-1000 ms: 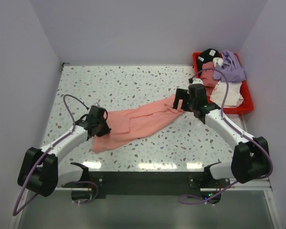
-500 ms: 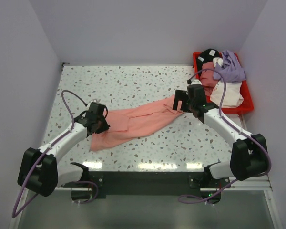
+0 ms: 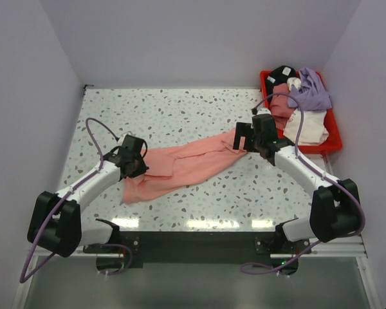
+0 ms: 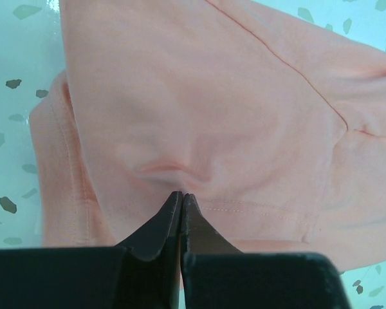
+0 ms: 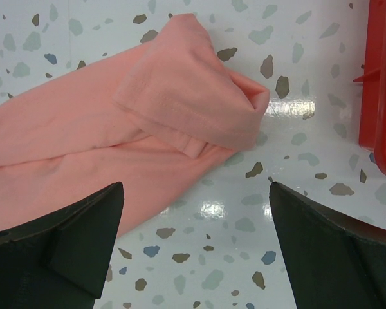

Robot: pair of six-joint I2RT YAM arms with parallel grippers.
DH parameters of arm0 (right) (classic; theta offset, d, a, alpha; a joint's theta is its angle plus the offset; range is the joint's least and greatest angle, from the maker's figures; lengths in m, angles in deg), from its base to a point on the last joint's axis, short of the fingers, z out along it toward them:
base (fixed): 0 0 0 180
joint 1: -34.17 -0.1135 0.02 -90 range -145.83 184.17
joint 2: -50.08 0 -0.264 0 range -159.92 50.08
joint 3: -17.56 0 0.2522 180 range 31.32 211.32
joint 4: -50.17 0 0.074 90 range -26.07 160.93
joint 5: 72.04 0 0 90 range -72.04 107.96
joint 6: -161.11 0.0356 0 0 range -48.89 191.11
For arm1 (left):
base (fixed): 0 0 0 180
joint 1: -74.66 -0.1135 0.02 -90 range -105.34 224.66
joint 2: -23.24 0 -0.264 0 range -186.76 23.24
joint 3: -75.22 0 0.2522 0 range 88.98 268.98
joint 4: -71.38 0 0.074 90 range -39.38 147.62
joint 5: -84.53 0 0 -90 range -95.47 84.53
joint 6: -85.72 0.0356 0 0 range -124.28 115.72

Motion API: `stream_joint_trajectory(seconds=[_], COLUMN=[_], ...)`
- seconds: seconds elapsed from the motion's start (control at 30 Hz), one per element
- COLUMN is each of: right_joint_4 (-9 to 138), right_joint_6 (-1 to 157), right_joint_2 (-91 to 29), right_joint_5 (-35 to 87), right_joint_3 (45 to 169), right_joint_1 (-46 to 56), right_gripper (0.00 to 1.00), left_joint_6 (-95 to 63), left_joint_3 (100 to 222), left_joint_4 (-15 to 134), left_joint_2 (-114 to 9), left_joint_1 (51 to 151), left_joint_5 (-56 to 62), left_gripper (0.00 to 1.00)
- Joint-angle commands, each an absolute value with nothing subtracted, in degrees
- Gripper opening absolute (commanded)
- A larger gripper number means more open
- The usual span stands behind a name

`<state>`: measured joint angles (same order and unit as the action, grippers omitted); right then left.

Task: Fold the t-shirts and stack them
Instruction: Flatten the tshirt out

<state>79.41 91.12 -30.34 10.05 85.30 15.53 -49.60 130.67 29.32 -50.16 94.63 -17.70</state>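
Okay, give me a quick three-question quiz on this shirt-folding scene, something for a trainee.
1. True or false: the left gripper is shut on the salmon t-shirt.
2. The right gripper is: A) open over the shirt's end, B) shut on a sleeve, C) out of view.
3. Where are the other t-shirts piled?

Key: 1 true. 2 A. 3 in the red bin.

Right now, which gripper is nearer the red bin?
Right. The right gripper hangs open just left of the red bin; the left gripper is across the table, shut on the pink t-shirt.
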Motion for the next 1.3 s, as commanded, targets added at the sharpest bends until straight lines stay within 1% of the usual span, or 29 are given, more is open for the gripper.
stream_joint_trajectory(seconds=[0.0, 0.2, 0.23, 0.37, 0.5, 0.53, 0.6, 0.77, 0.87, 0.97, 1.0, 1.1, 1.2, 1.27], right_joint_4=[79.0, 79.0, 78.7, 77.9, 78.6, 77.7, 76.2, 80.0, 80.6, 81.1, 81.3, 81.9, 81.5, 81.2], right_joint_6=[89.9, 87.2, 86.5, 82.6, 80.3, 79.6, 80.1, 84.3, 85.3, 87.1, 87.3, 87.8, 88.1, 88.3], right_joint_2=[-30.8, -31.8, -32.1, -36.0, -42.0, -44.8, -48.0, -58.8, -61.4, -62.1, -62.2, -62.1, -61.0, -60.7], right_joint_5=[11.1, 14.4, 15.0, 15.9, 10.0, 6.1, 2.5, -5.7, -8.1, -12.2, -13.4, -16.8, -16.1, -15.0], right_joint_3=[86.6, 87.3, 87.6, 90.6, 95.7, 96.7, 99.2, 107.2, 108.3, 107.8, 107.6, 107.5, 106.9, 106.3], right_joint_1=[15.5, 15.5, 15.4, 14.2, 10.4, 9.4, 8.1, 7.5, 7.6, 7.5, 7.5, 7.6, 7.6, 7.6], right_gripper=[0.99, 0.98, 0.96, 0.94, 0.93, 0.93, 0.93, 0.88, 0.83, 0.66, 0.50, 0.26, 0.16, 0.14], left_joint_6=[-48.4, -47.2, -47.4, -48.3, -49.3, -49.5, -50.1, -49.9, -49.7, -49.2, -48.8, -48.0, -46.8, -45.8], left_joint_3=[131.7, 130.1, 130.0, 129.7, 129.6, 129.8, 130.1, 130.5, 130.0, 129.2, 128.9, 128.4, 129.9, 131.6], left_joint_4=[31.7, 34.4, 34.4, 35.7, 36.8, 36.9, 36.4, 36.3, 35.3, 35.0, 35.3, 37.3, 40.9, 44.1], left_joint_2=[-50.0, -48.1, -46.7, -42.6, -39.3, -38.3, -37.6, -37.0, -38.5, -41.3, -42.6, -44.9, -47.7, -49.5], left_joint_1=[94.8, 94.8, 94.8, 94.8, 94.7, 94.8, 94.7, 94.7, 94.7, 94.7, 94.7, 94.7, 94.5, 94.4], left_joint_5=[-18.7, -18.3, -18.7, -20.4, -22.2, -22.6, -24.3, -25.4, -25.3, -24.6, -24.1, -24.4, -24.5, -23.6], left_gripper=[0.00, 0.00, 0.00, 0.00, 0.00, 0.00, 0.00, 0.00, 0.00, 0.00, 0.00, 0.00, 0.00, 0.00])
